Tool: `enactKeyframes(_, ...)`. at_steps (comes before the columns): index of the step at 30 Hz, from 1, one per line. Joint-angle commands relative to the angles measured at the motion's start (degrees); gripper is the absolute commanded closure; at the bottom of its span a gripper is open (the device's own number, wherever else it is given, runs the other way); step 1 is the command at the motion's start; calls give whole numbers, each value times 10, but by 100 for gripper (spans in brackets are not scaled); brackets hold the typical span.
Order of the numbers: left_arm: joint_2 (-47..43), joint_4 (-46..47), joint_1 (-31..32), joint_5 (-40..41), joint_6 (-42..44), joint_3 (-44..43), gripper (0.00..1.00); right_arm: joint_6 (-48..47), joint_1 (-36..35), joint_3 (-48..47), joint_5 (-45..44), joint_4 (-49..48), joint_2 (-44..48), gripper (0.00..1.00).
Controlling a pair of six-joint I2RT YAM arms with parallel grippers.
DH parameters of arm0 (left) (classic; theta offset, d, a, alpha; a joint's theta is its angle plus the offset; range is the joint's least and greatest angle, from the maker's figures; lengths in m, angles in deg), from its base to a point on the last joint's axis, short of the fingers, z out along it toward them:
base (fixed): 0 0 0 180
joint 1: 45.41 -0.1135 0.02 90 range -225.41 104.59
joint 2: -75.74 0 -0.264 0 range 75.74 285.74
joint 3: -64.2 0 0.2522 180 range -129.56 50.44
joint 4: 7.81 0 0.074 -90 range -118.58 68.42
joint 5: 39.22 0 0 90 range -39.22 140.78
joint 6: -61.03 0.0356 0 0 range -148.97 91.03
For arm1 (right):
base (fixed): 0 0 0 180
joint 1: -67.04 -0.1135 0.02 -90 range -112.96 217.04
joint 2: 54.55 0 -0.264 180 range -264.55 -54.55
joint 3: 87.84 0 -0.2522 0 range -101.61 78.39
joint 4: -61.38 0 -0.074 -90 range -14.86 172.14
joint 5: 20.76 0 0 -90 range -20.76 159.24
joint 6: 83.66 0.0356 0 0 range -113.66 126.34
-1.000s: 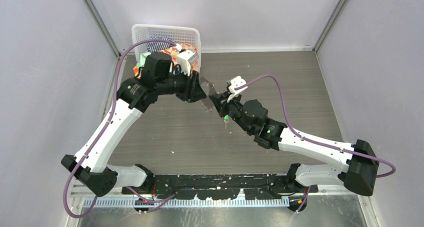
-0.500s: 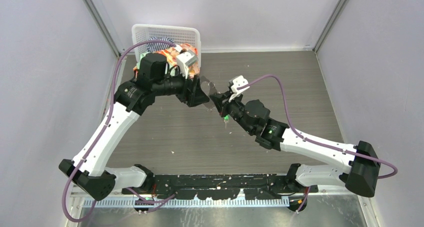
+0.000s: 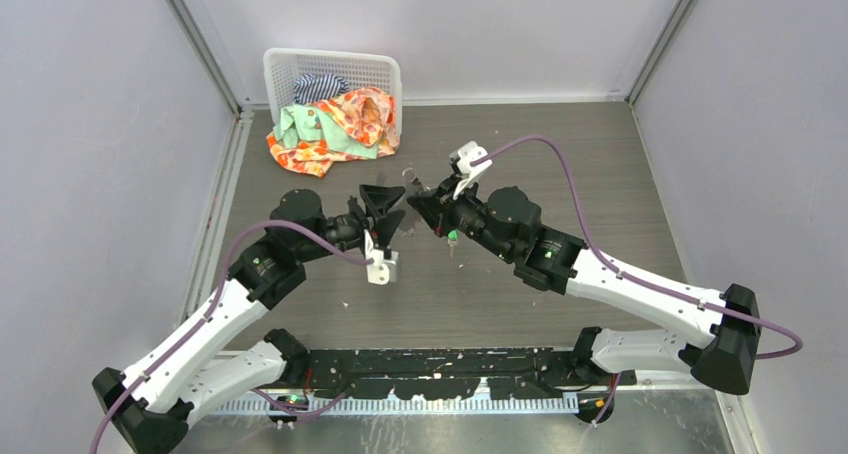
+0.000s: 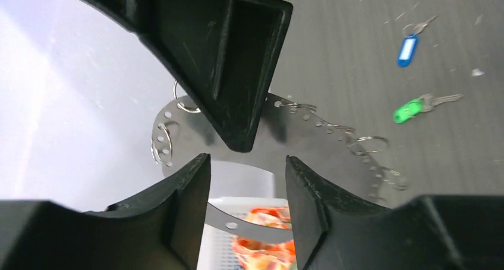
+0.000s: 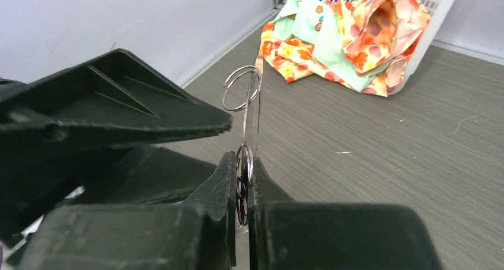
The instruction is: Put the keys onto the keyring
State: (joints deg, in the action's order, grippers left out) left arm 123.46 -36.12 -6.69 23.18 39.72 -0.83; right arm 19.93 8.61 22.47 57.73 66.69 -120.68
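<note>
Two keys are lying on the bench while the right pincer is pinching the thin keyring, and the spread left pincer beside it is risking knocking it loose.

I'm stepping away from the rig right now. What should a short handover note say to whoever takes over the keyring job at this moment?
Right gripper: jaws shut on the keyring, holding it upright above the table.
Left gripper: jaws open, holding nothing, facing the keyring at close range.
Keys: the green key and the blue key lie on the table, apart from each other; neither is on the keyring.
Done: the keyring is lifted and presented.
Left: pick up each key and thread it on, probably with the free left gripper.
</note>
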Motion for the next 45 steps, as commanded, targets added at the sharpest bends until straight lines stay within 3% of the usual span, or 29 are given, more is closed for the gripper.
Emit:
enactKeyframes(1, -9, 192, 10, 2, 103, 24, 52, 15, 0, -34, 42, 17, 8, 99)
enactKeyframes(5, -13, 245, 15, 5, 94, 32, 59, 17, 0, -35, 49, 25, 10, 99)
enactKeyframes(14, -42, 218, 16, -8, 98, 46, 63, 18, 0, -37, 48, 31, 14, 99)
enactKeyframes(18, -57, 174, 16, 2, 48, 29, 60, 12, 0, -30, 39, 30, 24, 99)
enactKeyframes(22, -51, 4, 16, 35, -85, -60, 43, 2, 0, -22, 28, 22, 36, 99)
enactKeyframes(28, 21, -175, 16, 111, -459, -189, 43, -13, 0, 4, 5, -30, 48, 99)
enactKeyframes(31, 70, -248, 13, 81, -662, -248, 46, -32, 0, 24, -13, -82, 51, 99)
enactKeyframes(34, 83, -227, -7, 3, -810, -256, 47, -46, 0, 23, -25, -102, 43, 99)
enactKeyframes(41, 135, -120, -134, -130, -1104, -251, 43, -47, 0, 13, -37, -115, 36, 99)
enactKeyframes(45, 146, -87, -151, -134, -1156, -249, 43, -44, 0, 13, -41, -118, 33, 99)
